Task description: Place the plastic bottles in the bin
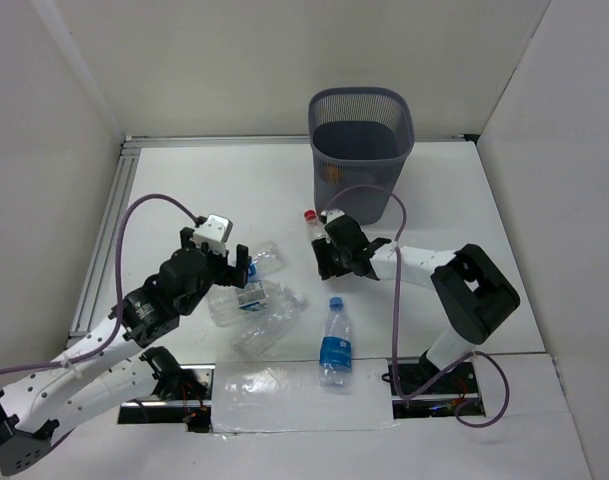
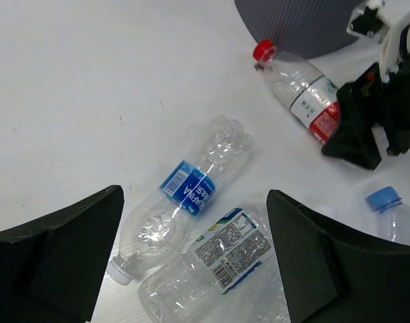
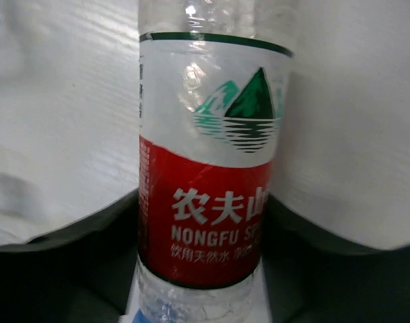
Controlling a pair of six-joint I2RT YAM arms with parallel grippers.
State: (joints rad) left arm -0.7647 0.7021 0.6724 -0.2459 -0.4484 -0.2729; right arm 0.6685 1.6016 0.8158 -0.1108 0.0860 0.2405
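Note:
The dark grey mesh bin [image 1: 361,150] stands at the back of the table. My right gripper [image 1: 329,248] is closing on a red-labelled bottle [image 3: 205,202] lying in front of the bin, its red cap [image 1: 310,214] pointing away; it also shows in the left wrist view [image 2: 305,94]. My left gripper [image 1: 234,272] is open above a blue-labelled crushed bottle [image 2: 191,182] and a bottle with a printed label [image 2: 225,259]. An unlabelled bottle [image 1: 269,332] lies beside them. A blue-capped bottle [image 1: 334,345] lies nearer the front.
White walls close in the table on the left, the back and the right. A metal rail [image 1: 109,225] runs along the left edge. Something orange [image 1: 329,171] shows through the bin's mesh. Purple cables loop over both arms.

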